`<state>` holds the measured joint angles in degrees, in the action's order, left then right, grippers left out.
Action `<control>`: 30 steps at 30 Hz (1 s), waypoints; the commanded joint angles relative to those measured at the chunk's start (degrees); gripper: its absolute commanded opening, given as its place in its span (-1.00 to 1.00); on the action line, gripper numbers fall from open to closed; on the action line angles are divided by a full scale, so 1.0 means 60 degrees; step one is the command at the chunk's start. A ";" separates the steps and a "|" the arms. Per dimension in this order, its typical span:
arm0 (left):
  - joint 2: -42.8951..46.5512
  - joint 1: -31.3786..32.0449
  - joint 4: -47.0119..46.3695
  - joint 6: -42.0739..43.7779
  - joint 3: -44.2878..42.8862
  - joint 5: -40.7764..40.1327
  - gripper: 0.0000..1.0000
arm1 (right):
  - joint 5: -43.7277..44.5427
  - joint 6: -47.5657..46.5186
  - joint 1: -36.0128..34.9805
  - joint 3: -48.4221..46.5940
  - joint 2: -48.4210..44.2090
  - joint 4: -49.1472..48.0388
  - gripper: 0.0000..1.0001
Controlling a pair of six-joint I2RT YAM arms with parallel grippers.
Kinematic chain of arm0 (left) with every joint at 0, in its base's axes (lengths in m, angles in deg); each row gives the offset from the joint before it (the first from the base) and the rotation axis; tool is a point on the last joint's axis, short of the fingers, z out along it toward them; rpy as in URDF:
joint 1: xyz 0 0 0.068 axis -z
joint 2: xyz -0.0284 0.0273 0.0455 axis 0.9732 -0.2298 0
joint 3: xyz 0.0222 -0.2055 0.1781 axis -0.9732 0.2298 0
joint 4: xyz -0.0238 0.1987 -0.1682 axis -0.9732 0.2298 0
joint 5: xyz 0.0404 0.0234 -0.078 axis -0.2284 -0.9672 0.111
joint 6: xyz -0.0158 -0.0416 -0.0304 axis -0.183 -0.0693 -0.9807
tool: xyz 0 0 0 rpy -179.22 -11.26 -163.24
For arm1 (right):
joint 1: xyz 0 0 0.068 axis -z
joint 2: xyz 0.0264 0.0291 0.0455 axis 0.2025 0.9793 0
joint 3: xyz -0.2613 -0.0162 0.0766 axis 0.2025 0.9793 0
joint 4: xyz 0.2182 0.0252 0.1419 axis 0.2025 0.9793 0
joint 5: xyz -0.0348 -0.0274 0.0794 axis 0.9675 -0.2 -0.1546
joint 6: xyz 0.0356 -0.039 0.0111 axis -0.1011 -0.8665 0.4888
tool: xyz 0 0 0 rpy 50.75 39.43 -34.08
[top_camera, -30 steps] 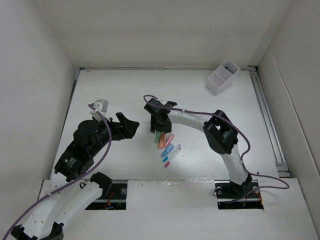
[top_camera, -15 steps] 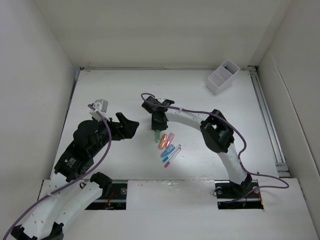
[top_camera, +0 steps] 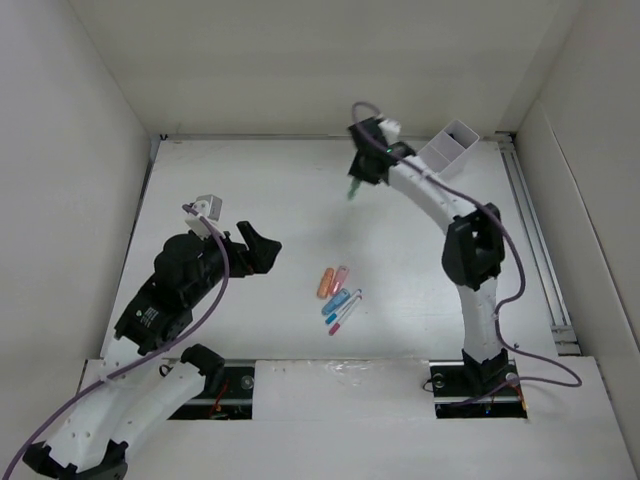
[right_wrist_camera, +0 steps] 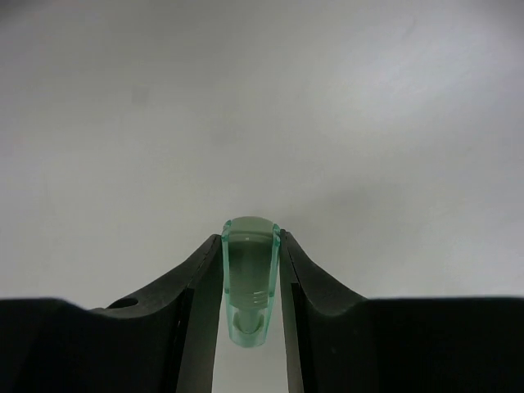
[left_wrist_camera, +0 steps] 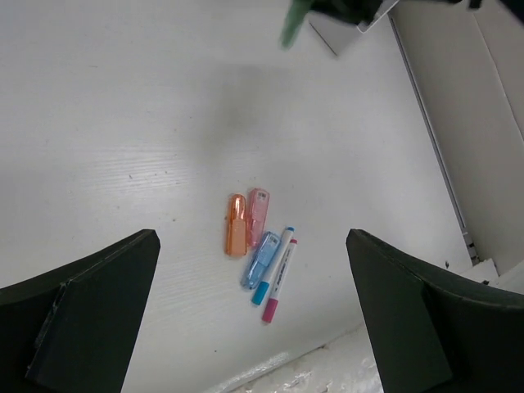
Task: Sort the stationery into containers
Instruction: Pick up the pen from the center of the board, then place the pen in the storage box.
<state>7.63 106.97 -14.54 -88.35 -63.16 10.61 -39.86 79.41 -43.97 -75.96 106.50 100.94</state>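
My right gripper (top_camera: pixel 357 183) is shut on a stubby green piece (right_wrist_camera: pixel 250 278) and holds it in the air at the back of the table, left of the white three-compartment box (top_camera: pixel 446 152). The green piece also shows in the top view (top_camera: pixel 354 188) and in the left wrist view (left_wrist_camera: pixel 292 24). On the table middle lie an orange piece (top_camera: pixel 324 282), a pink piece (top_camera: pixel 340 277), a blue piece (top_camera: pixel 336 301) and two thin white pens (top_camera: pixel 345 312). They also show in the left wrist view: orange (left_wrist_camera: pixel 236 224), pink (left_wrist_camera: pixel 257 218), blue (left_wrist_camera: pixel 260 259), pens (left_wrist_camera: pixel 278 268). My left gripper (top_camera: pixel 262 250) is open and empty, left of them.
White walls enclose the table on three sides. A metal rail (top_camera: pixel 535 235) runs along the right edge. A purple cable (top_camera: pixel 505 280) hangs along the right arm.
My right gripper lifted the green piece from the group of stationery and carried it back and right, near the white box. The left arm shifted slightly.
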 commanded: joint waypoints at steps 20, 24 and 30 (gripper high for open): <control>-0.1160 -0.0019 -0.1429 -0.0002 -0.0225 -0.0550 0.99 | 0.3806 -0.3984 0.4504 -0.1993 0.1352 -0.5467 -0.78; -0.1438 -0.0019 -0.1429 0.0101 -0.0313 -0.0638 0.99 | 0.4304 -0.4452 0.4415 -0.1904 0.1659 -0.5645 -0.78; -0.1614 -0.0019 -0.1517 0.0101 -0.0313 -0.0535 0.99 | 0.4671 -0.4542 0.4415 -0.1904 0.1865 -0.5865 -0.78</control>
<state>-1.88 106.97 -21.29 -88.35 -63.18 7.38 -14.72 53.92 -17.29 -86.67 116.82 70.56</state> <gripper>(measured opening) 0.993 0.358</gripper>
